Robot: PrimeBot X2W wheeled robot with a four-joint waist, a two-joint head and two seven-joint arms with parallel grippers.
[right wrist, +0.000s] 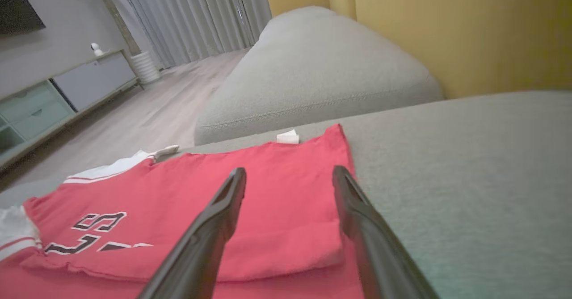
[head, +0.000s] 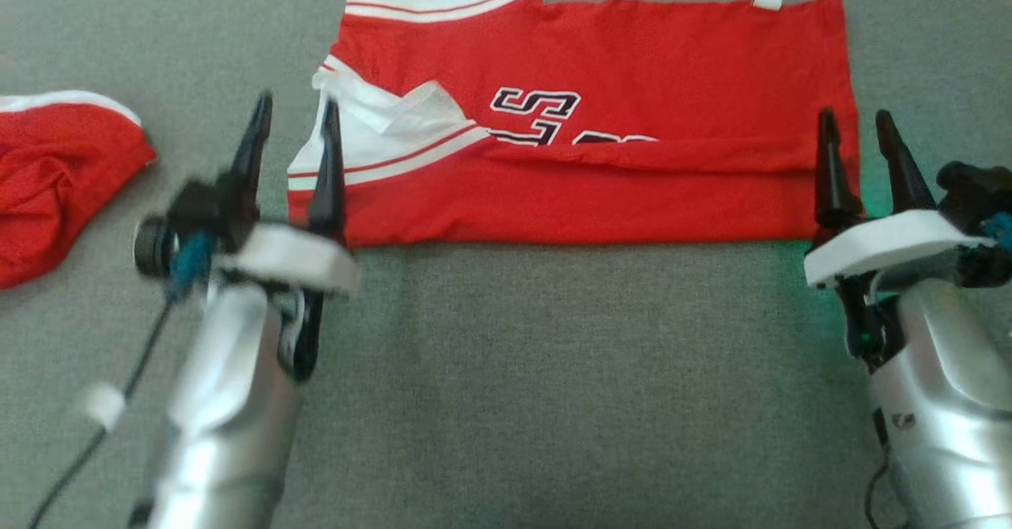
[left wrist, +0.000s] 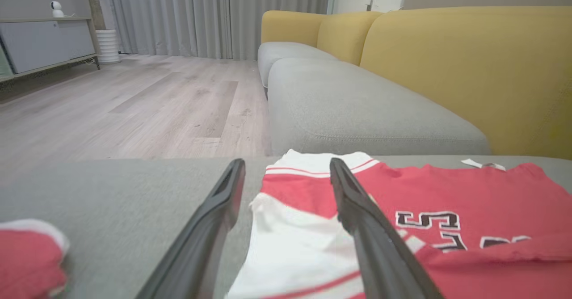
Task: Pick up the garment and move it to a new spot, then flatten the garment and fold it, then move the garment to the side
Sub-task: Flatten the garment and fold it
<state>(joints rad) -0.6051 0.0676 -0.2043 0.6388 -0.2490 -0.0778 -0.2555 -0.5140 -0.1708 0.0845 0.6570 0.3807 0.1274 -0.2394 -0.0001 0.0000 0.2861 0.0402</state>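
Note:
The garment (head: 632, 78), a red jersey with white striped trim and dark lettering, lies spread on the grey surface (head: 553, 371), its near edge folded up over the lettering. My left gripper (head: 294, 107) stands open over the garment's left end (left wrist: 295, 245), holding nothing. At the right end, my right gripper (head: 855, 118) is open too, its fingers straddling the folded corner (right wrist: 286, 227) with nothing between them. The fold's flap (right wrist: 268, 258) lies flat on the layer below.
A second red and white cloth (head: 55, 173) lies bunched at the left edge. Beyond the surface run a grey sofa seat (left wrist: 357, 111) with yellow backrests (left wrist: 469, 66), wooden floor (left wrist: 134, 102) and a low cabinet (left wrist: 44, 44).

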